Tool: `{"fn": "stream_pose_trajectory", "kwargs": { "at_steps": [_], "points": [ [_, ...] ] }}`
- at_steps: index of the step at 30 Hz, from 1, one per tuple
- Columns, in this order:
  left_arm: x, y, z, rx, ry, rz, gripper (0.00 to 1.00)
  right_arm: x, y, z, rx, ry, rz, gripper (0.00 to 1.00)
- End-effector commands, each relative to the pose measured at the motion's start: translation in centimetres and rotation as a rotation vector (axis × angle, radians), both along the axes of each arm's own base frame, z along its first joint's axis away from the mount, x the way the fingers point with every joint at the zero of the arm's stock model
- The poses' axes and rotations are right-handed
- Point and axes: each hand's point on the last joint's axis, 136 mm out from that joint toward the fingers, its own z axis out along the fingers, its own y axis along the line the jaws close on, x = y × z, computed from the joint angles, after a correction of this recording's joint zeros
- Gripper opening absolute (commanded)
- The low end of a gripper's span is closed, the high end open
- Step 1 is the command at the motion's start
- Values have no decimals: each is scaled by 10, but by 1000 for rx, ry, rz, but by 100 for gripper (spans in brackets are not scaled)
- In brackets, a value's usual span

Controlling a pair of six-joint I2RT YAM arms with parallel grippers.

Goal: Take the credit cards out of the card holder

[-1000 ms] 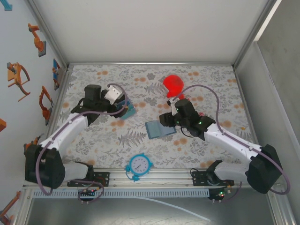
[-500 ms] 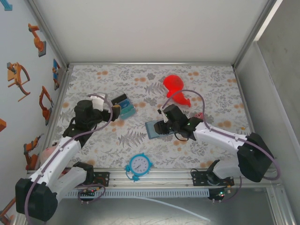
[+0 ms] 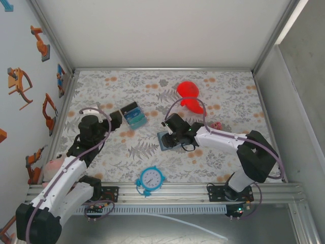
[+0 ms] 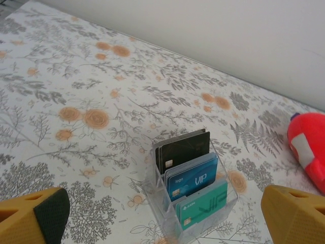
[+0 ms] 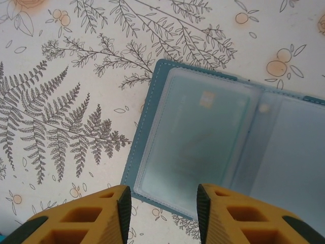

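The card holder [image 5: 264, 152] lies open and flat on the flowery worktop [image 3: 228, 91], near the middle. Its inside is light blue with see-through pockets. One card [image 5: 198, 137] sits in a pocket.

The right arm [image 3: 223, 140] reaches over it. The right jaws are a little way apart, right above the holder's near edge. They are not pinching anything.

To the left, further back, stands a clear stand [image 4: 190, 193] with a black, a blue and a green card in it. The left arm [image 3: 66, 173] points at it, and the left jaws are spread wide with nothing in them.

A red toy [image 3: 189, 94] lies at the back. A blue clock [image 3: 151, 179] sits at the front edge.
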Motion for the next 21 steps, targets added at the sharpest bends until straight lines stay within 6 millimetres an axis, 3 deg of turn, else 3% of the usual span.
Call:
{"fn": "stream_pose_trajectory", "kwargs": {
  "at_steps": [1, 10, 16, 21],
  "points": [
    [-5, 15, 3, -66, 35, 117, 97, 2, 2, 0, -35, -9, 11, 39],
    [-10, 23, -12, -40, 85, 170, 97, 0, 5, -18, -124, 16, 22, 50],
    [-18, 39, -32, -6, 142, 266, 97, 1, 6, -25, -183, 10, 31, 52],
    [-19, 39, -36, -7, 155, 268, 97, 2, 7, -28, -207, 13, 42, 54]
  ]
}}
